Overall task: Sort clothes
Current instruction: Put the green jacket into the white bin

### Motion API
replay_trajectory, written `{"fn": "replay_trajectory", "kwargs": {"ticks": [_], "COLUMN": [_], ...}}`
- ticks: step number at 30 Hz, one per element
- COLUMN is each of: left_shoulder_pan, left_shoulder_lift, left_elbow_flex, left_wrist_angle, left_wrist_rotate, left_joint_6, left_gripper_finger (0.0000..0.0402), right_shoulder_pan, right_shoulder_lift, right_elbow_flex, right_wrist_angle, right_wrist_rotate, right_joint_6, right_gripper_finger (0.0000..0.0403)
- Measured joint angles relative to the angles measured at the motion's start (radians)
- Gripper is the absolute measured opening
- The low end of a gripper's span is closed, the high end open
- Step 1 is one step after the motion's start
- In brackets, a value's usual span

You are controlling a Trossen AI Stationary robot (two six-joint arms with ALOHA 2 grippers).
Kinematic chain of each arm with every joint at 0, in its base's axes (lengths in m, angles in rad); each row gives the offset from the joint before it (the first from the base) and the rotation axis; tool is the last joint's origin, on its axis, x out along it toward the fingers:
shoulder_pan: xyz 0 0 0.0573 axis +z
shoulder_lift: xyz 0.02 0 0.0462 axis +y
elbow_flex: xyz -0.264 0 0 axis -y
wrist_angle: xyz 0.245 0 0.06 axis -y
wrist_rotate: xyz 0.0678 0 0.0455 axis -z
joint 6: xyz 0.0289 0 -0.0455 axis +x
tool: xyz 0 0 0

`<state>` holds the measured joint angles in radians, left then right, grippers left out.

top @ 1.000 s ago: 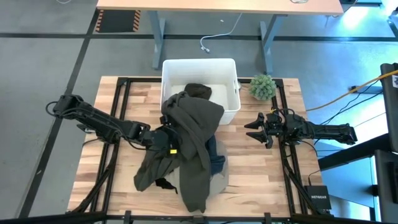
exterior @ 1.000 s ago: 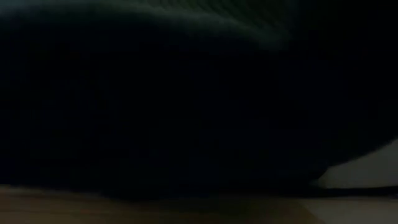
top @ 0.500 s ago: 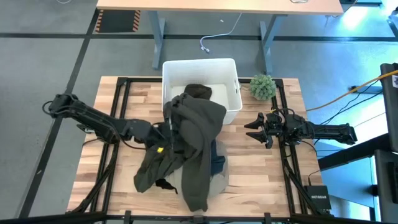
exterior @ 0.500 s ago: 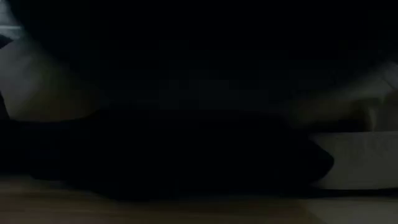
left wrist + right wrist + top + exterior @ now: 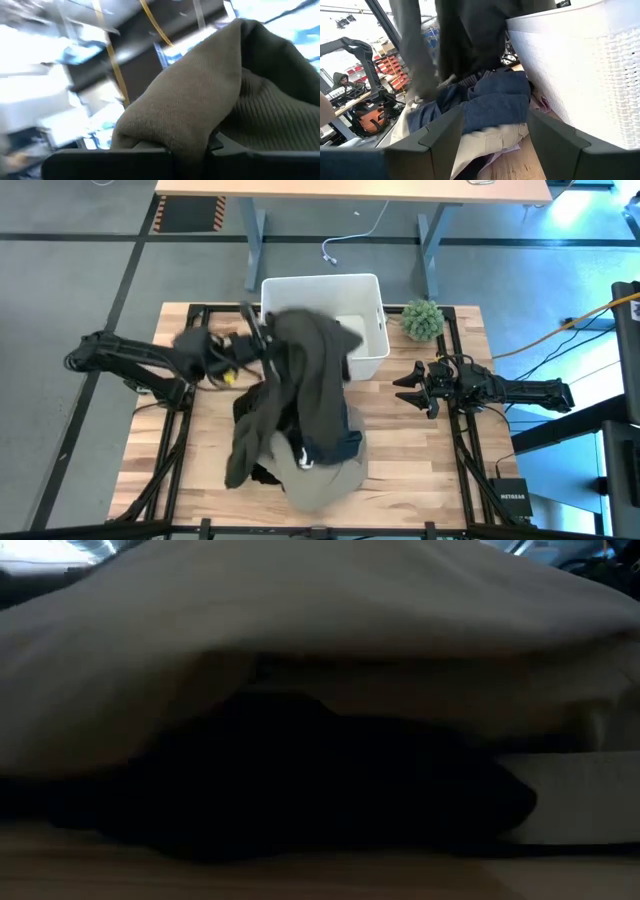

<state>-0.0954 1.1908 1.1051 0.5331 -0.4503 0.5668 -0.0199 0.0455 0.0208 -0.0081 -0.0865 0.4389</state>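
My left gripper [image 5: 262, 342] is shut on the dark olive green garment [image 5: 300, 375], held up over the near left corner of the white bin [image 5: 370, 290]. The garment hangs down, and its lower end [image 5: 240, 465] trails over the pile. Under it lie a blue garment [image 5: 338, 442], the khaki-beige garment [image 5: 322, 485] and a black one [image 5: 300, 790]. A bit of pink cloth [image 5: 543, 105] shows beside the bin wall. My right gripper [image 5: 404, 388] is open and empty, to the right of the pile. My left gripper pinches a bunched fold of the olive garment [image 5: 190, 125] between its two fingers, several layers thick. The cloth bulges out past the fingers. The rest hangs below the gripper, with its lower end on the pile.
A small green plant [image 5: 422, 318] stands right of the bin. The beige cloth [image 5: 320, 630] lies right in front of the low camera. The black frame rails [image 5: 195, 330] run along both sides of the table. Bare wood [image 5: 420, 470] shows right of the pile.
My left gripper has gone up and toward the table's far edge, still shut on the olive garment. The garment has been drawn up off the pile; its top now hangs by the bin, and the blue and beige garments have come uncovered.
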Motion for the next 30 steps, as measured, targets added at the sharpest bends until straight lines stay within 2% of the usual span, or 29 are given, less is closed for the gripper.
{"fn": "replay_trajectory", "kwargs": {"ticks": [6, 13, 18, 22, 27, 30], "left_shoulder_pan": [0.17, 0.349, 0.442, 0.505, 0.537, 0.543], "left_shoulder_lift": [0.019, 0.136, 0.271, 0.369, 0.462, 0.513], "left_elbow_flex": [0.204, 0.452, 0.68, 0.845, 0.886, 0.883], "left_wrist_angle": [0.001, -0.063, -0.244, -0.416, -0.563, -0.715], "left_wrist_rotate": [0.035, 0.236, 0.25, 0.245, 0.254, 0.258], "left_joint_6": [0.066, -0.074, -0.061, -0.128, -0.167, -0.166], "left_gripper_finger": [0.0014, 0.0015, 0.0013, 0.0014, 0.0015, 0.0016], "right_shoulder_pan": [0.0, 0.0, 0.0, 0.0, 0.0, 0.0], "right_shoulder_lift": [0.0, 0.0, 0.0, 0.0, 0.0, 0.0], "right_elbow_flex": [0.0, 0.0, 0.0, 0.0, 0.0, 0.0], "right_wrist_angle": [0.0, 0.0, 0.0, 0.0, 0.0, 0.0], "right_wrist_rotate": [0.0, 0.0, 0.0, 0.0, 0.0, 0.0], "right_joint_6": [0.0, 0.0, 0.0, 0.0, 0.0, 0.0], "right_gripper_finger": [0.0237, 0.0237, 0.0237, 0.0237, 0.0237, 0.0237]}}
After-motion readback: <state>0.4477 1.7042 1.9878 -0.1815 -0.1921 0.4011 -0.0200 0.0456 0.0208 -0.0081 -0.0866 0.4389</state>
